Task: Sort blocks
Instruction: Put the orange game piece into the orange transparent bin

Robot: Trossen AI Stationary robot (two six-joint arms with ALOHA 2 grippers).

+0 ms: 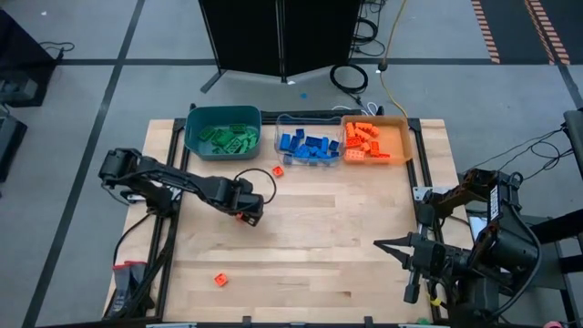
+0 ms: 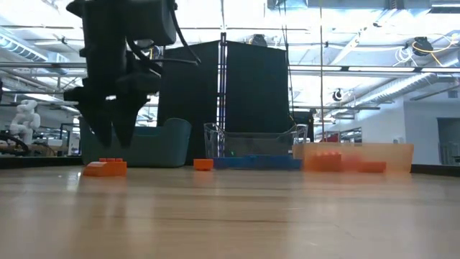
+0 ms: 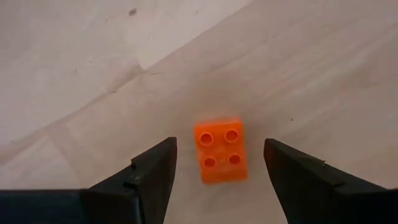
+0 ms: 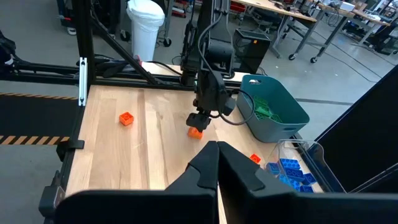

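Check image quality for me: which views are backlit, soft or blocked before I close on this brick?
Low view: bright ceiling lights behind leave the left gripper a silhouette; the orange bin looks soft. Left wrist view: even light, the orange brick a little soft between the open fingers, with a faint shadow. Right wrist view: the shut right gripper blocks the lower middle. High view: even light, no glare.

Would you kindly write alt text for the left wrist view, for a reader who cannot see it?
An orange four-stud block lies studs-up on the pale wooden table, framed between the two dark fingers of the open left pincer. Neither finger touches the block, and nothing else is in view.
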